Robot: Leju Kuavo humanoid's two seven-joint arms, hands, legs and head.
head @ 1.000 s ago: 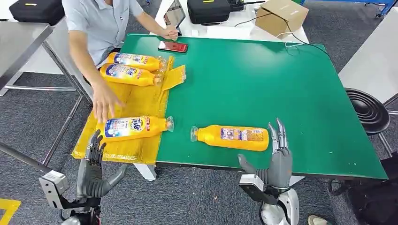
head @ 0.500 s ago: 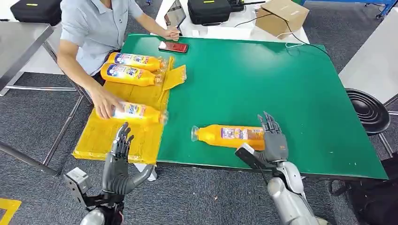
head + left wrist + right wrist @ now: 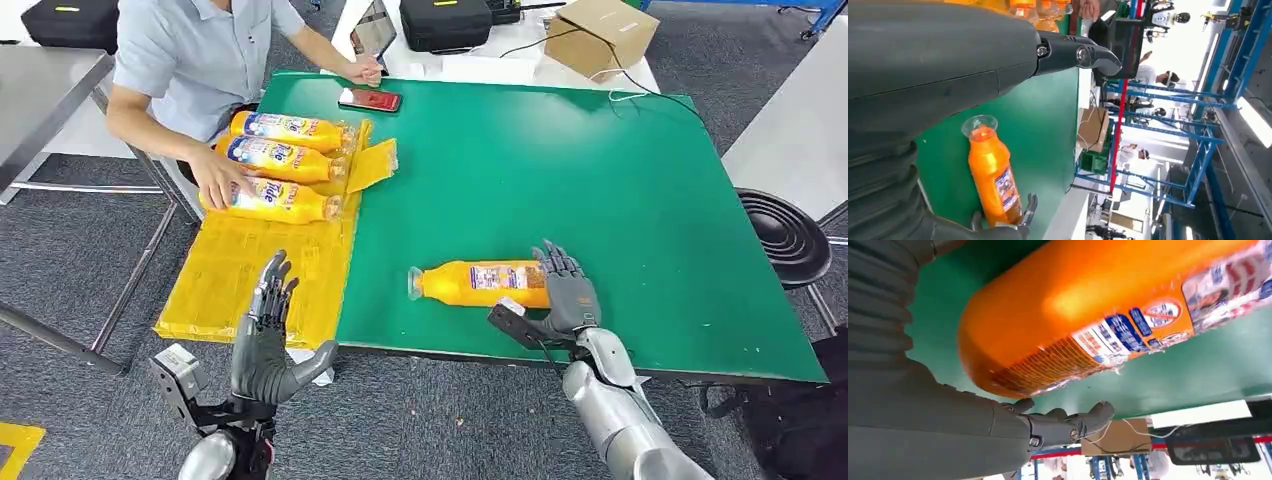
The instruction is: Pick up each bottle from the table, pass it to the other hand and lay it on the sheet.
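Note:
An orange bottle (image 3: 480, 283) lies on its side on the green table (image 3: 600, 180), cap pointing left. My right hand (image 3: 565, 295) reaches over its base end, fingers spread across the top and the thumb on the near side, not closed. In the right wrist view the bottle (image 3: 1098, 315) sits close against the palm. My left hand (image 3: 265, 335) is raised with fingers apart, holding nothing, at the near edge of the yellow sheet (image 3: 250, 275). Three bottles (image 3: 285, 160) lie side by side at the sheet's far end. The left wrist view shows the lone bottle (image 3: 993, 185).
A person at the far left rests a hand (image 3: 218, 182) on the nearest of the three bottles. A red phone (image 3: 368, 99) lies at the table's far edge, with a black case (image 3: 445, 20) and cardboard box (image 3: 598, 35) beyond. A black stool (image 3: 785, 235) stands right.
The person slid the third bottle up the sheet beside the other two. My right hand moved forward over the lone bottle's base. My left hand rose and shifted right.

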